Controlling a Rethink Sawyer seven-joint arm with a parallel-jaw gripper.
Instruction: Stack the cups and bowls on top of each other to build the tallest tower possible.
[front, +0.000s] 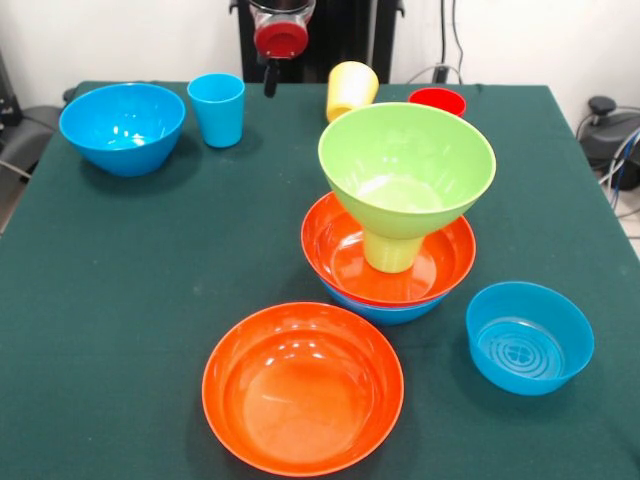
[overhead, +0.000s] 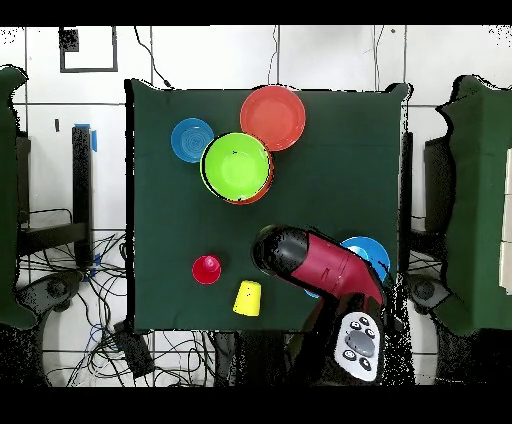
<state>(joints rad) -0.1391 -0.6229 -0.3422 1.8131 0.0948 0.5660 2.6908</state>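
The tower stands mid-table: a blue bowl (front: 385, 308) at the bottom, an orange bowl (front: 345, 250) in it, an upright green cup (front: 391, 252), and a lime green bowl (front: 407, 165) on top; from overhead the green bowl (overhead: 237, 166) covers most of it. The blue cup (front: 217, 108) stands upright at the back. The yellow cup (front: 351, 90) lies tilted and the red cup (front: 437, 100) stands beside it. My gripper (front: 270, 78) hangs at the table's far edge between the blue and yellow cups, holding nothing that I can see. The arm (overhead: 320, 262) hides it from overhead.
A second orange bowl (front: 303, 387) sits at the front. A small blue bowl (front: 529, 337) sits front right. A deep blue bowl (front: 122, 127) sits back left, partly under the arm in the overhead view (overhead: 370, 248). Cables lie beyond the table edges.
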